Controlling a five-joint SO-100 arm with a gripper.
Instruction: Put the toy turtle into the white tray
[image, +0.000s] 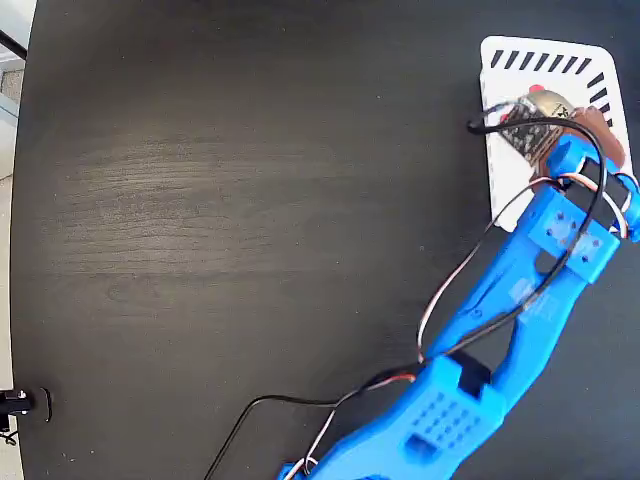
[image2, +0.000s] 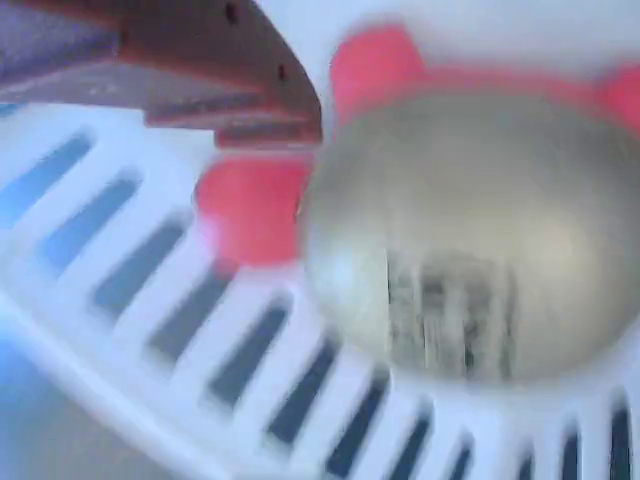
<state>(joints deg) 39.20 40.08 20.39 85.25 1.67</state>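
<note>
the tool of the blue arm hangs over the white tray at the worktop's right edge; whether its fingers grip anything i cannot tell. the toy turtle shows blurred in the wrist view, over the tray's dark slots, a brown finger beside its red head.

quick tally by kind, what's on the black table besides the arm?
Toy turtle, shiny gold-silver domed shell, red-pink head and feet: 1
White rectangular tray with black diagonal slots: 1
Total: 2
The turtle is over the tray's slotted edge; the wrist view is too blurred to tell whether the jaws grip it.
</note>
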